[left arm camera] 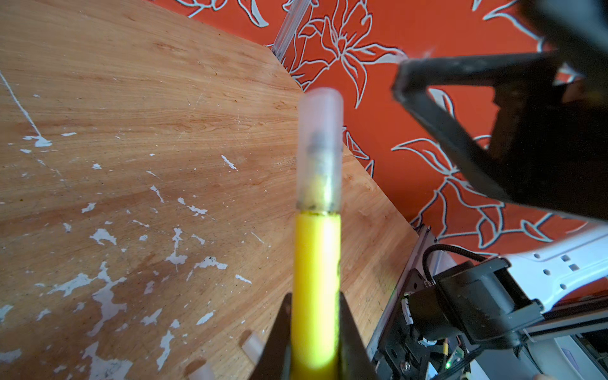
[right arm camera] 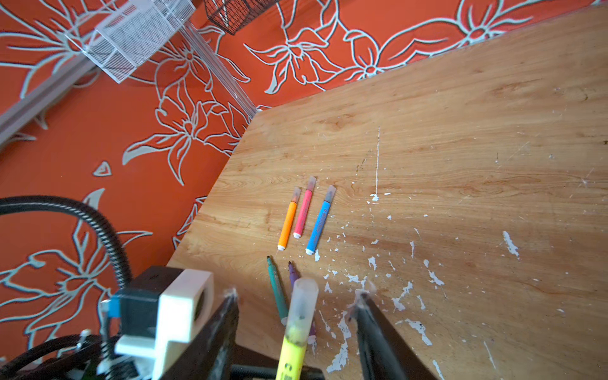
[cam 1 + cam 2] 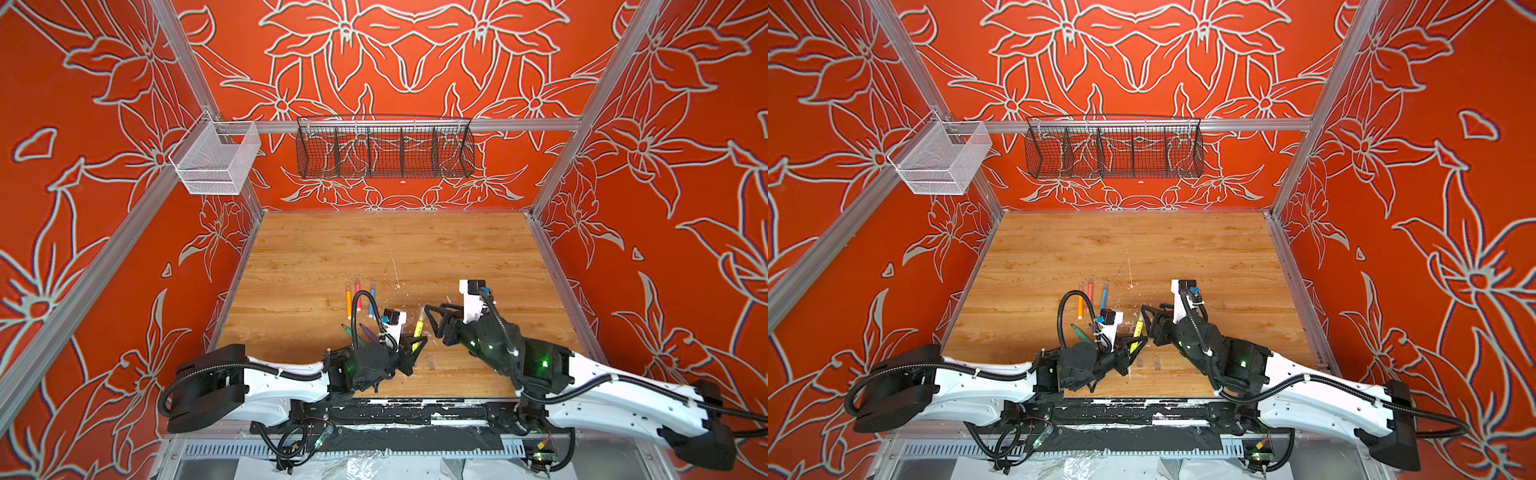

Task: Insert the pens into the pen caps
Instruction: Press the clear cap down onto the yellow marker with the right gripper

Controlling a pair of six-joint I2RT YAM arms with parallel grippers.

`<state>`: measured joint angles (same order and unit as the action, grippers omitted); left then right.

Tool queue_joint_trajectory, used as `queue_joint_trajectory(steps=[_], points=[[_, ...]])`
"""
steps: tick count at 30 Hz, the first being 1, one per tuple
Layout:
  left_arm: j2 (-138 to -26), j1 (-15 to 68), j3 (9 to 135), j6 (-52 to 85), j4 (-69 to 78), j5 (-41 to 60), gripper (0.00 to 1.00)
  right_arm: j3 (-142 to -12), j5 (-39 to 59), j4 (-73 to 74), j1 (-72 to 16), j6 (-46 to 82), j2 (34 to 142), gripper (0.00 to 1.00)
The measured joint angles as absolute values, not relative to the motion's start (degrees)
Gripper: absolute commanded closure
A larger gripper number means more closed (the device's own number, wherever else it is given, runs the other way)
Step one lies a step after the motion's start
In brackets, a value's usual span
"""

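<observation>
The left gripper (image 3: 412, 348) is clamped on the yellow pen (image 3: 419, 328) low on its barrel, holding it off the table (image 3: 457, 249) at the near middle, with the pen angled up and away from the robot. A cap (image 1: 320, 148) sits on the pen's upper end. The left wrist view shows it seated down to the yellow barrel with the dark tip inside; in both top views it is only a pale stub.

The right gripper (image 3: 430, 320) is just right of that capped end. In the right wrist view its 2 fingers (image 2: 362, 306) stand well apart, 1 on each side of the cap (image 2: 302, 302), with a clear gap on both sides and nothing held.

To the left and farther off, the orange pen (image 2: 287, 227), pink pen (image 2: 303, 210) and blue pen (image 2: 318, 227) lie side by side. The right wrist view shows each capped at its far end. Nearer, the green pen (image 2: 276, 289) and purple pen (image 2: 292, 274) lie with bare tips pointing away; both top views show them partly hidden by the left arm's cable.

2 loose caps (image 1: 253, 348) lie on the table near the left gripper. They are plain in the left wrist view, faint in a top view (image 3: 1157, 362), and out of the right wrist view. White flecks (image 1: 105, 296) scatter the wood around them.
</observation>
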<state>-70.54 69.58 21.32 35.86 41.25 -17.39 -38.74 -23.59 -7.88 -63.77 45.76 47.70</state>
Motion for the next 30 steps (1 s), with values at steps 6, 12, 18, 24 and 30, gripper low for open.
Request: queue_joint_trajectory(steps=[6,12,18,24,30], points=[[-70.7,69.6,21.3,34.9,41.8,-16.3,1.00,-38.7,-16.8,-6.9,-58.8,46.7,51.5,0.45],[-71.4,69.6,21.3,34.2,43.3,-14.9,1.00,-38.9,-12.7,-5.7,-58.8,47.1,53.0,0.55],[-72.1,69.6,21.3,33.8,44.2,-14.2,1.00,-39.0,-10.9,-4.8,-58.7,47.5,54.4,0.81],[-72.3,69.4,21.3,33.8,44.4,-14.9,1.00,-39.7,-9.8,-3.8,-58.2,48.8,56.5,1.00],[-72.3,69.6,17.5,33.6,51.3,-16.3,1.00,-38.5,-8.0,-1.0,-58.9,49.4,56.6,1.00]])
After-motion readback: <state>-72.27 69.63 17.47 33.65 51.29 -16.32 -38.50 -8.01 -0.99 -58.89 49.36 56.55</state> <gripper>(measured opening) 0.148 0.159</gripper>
